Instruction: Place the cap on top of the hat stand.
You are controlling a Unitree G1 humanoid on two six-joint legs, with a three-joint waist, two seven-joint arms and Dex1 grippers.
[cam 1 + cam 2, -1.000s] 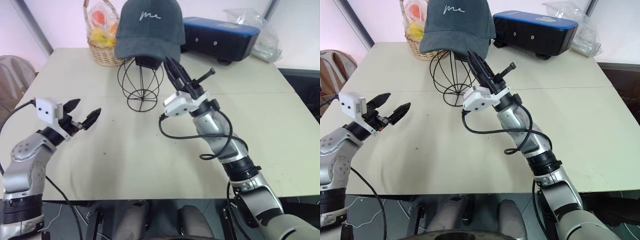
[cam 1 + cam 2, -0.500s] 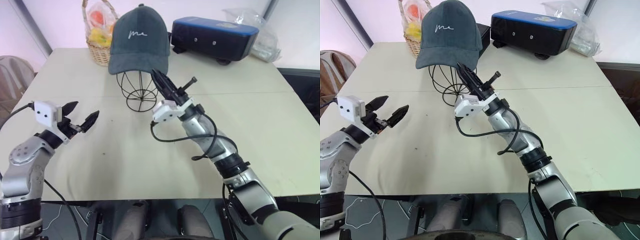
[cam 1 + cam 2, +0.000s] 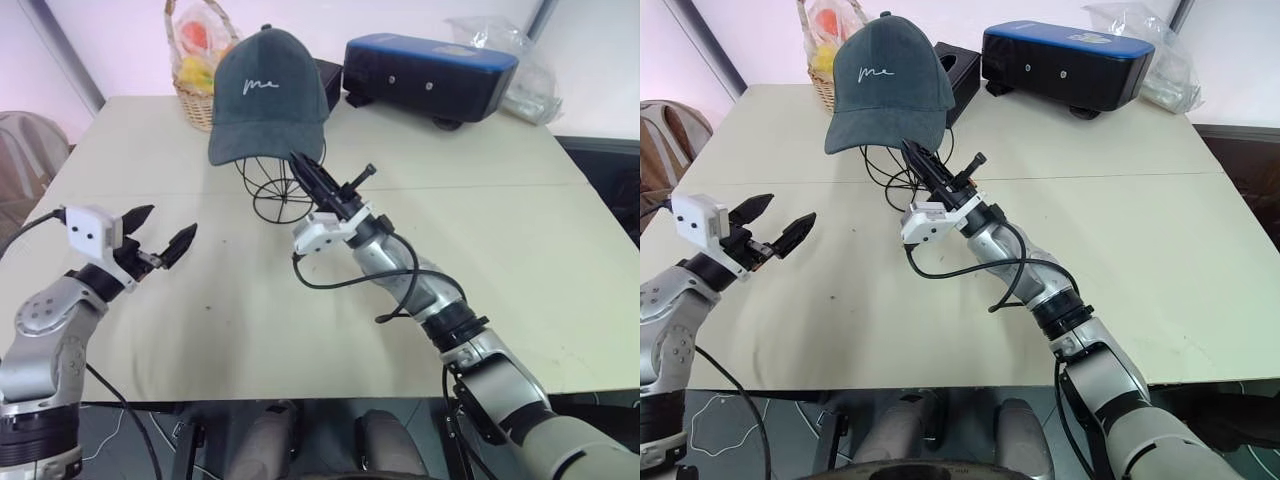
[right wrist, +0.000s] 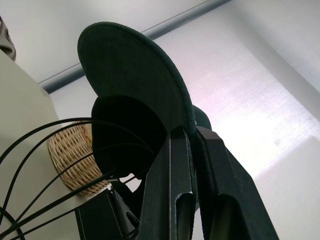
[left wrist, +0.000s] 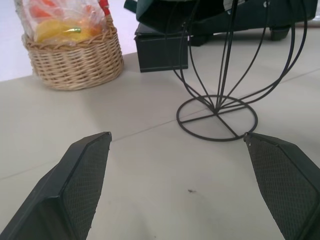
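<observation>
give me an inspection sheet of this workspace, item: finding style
surface: pale beige table, seam line across it
job's things: dark teal-grey fabric cap over the black wire globe hat stand, edge pinched
clutter: wicker basket of wrapped fruit, black tissue box, blue-topped black case, clear plastic bag
grippers: right gripper shut on cap; left gripper open, nothing between fingers
cables: black cable looped along right arm
surroundings: pale wall, chair at the table's left
</observation>
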